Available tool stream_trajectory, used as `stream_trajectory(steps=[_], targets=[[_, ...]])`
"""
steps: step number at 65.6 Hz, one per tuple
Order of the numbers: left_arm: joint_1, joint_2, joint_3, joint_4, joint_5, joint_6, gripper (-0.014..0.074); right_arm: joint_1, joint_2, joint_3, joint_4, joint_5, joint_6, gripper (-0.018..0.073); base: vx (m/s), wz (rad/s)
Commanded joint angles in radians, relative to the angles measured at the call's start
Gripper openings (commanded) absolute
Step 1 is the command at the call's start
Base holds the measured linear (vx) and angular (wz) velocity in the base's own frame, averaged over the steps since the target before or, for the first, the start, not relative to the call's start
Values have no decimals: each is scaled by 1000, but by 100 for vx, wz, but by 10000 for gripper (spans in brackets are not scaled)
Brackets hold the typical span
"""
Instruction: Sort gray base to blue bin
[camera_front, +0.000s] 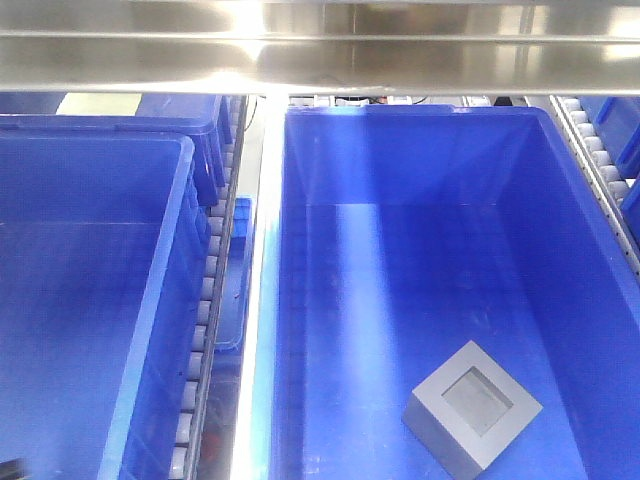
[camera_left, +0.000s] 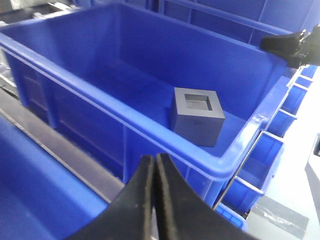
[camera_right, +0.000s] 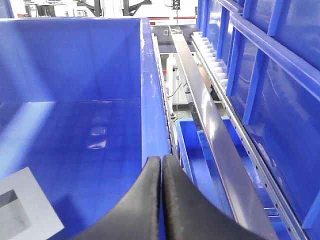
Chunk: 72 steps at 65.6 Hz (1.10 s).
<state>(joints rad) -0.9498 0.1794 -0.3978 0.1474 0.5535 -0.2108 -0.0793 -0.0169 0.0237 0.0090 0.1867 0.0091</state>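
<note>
Gray and matte, the cube-shaped base (camera_front: 472, 408) lies on the floor of the large bright-blue plastic bin (camera_front: 400, 125), at the lower right of the front view, its shallow square recess facing up. My left claw (camera_left: 154, 172) sits at the bottom centre of its wrist view, outside the bin's near rim, black fingers pressed together on nothing. My right claw (camera_right: 161, 175) is likewise closed and empty, above the bin's right wall. A second blue plastic crate (camera_front: 150, 300) fills the left of the front view.
</note>
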Motion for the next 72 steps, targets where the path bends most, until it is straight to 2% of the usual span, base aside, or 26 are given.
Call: stream_trajectory(steps=[1,20,72], targets=[[-1,-52,-24,8,-4,0,-8,0,3,5,-9,-39,-9,-5,0,0],[-1,-102,-23,4,37,0,-6,0,3,5,-9,-39,-9,-5,0,0],[-1,-102,-23,3,37,0,-6,0,3,5,-9,-39,-9,-5,0,0]])
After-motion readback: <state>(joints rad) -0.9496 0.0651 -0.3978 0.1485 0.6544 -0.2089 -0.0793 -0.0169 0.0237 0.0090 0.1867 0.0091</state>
